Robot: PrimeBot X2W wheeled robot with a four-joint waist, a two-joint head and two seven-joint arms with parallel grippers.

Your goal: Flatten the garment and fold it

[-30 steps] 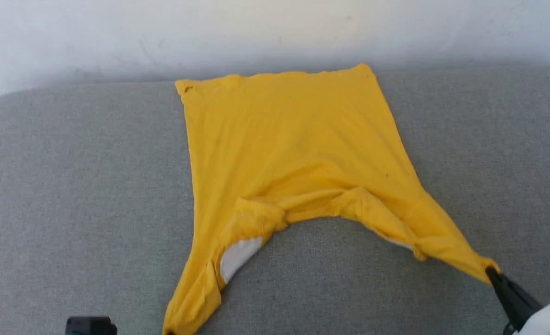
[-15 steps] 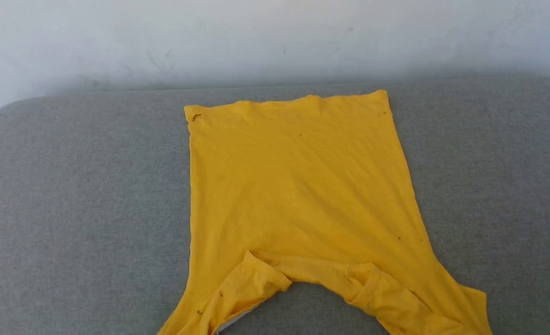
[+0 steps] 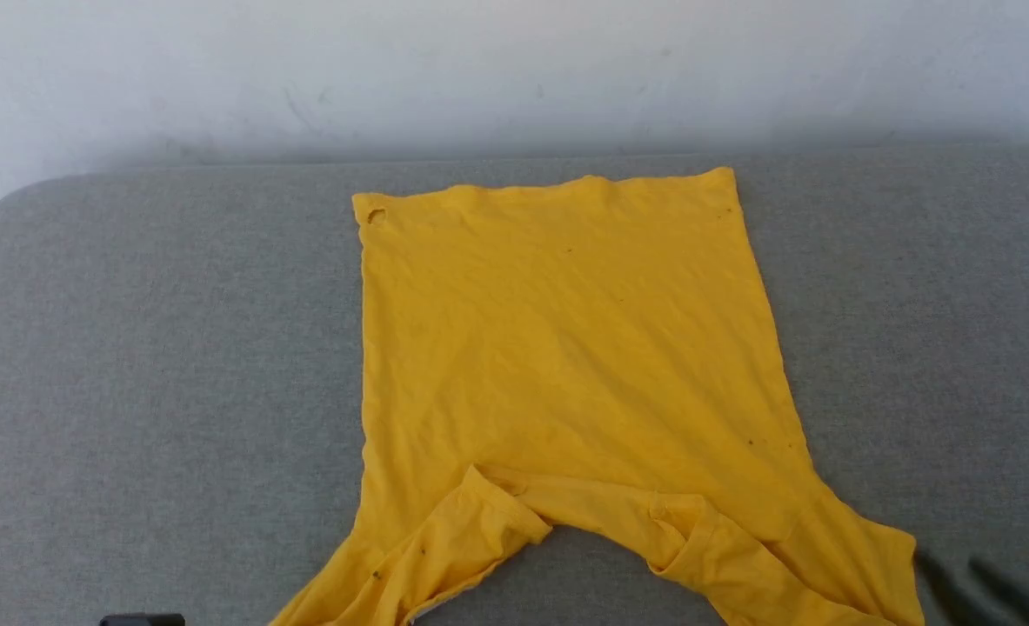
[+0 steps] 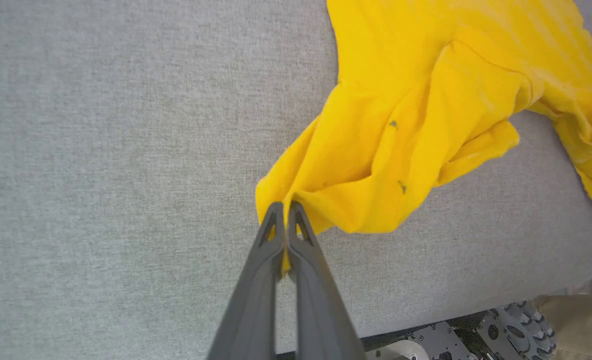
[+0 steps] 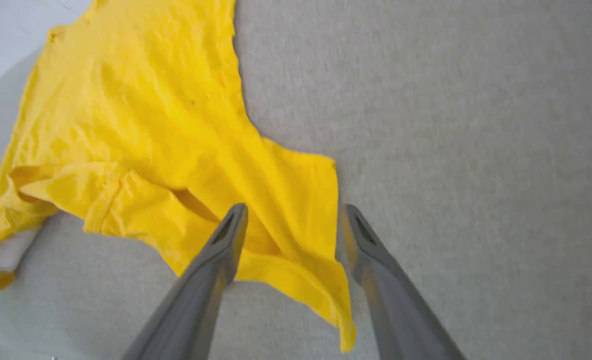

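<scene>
Since a second ago the right gripper (image 5: pixel 294 209) has let go of the sleeve tip; its two fingers now stand spread, one on each side of the loose sleeve edge. One yellow garment (image 3: pixel 566 348) lies plain side up on the grey padded table (image 3: pixel 131 348). The left gripper (image 4: pixel 285 206), fingers pressed together, pinches the other sleeve's corner, low over the table

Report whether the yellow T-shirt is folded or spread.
Spread, not folded: the T-shirt lies open on the grey fabric surface, but its near end is bunched, one corner pinched by the left gripper.
</scene>
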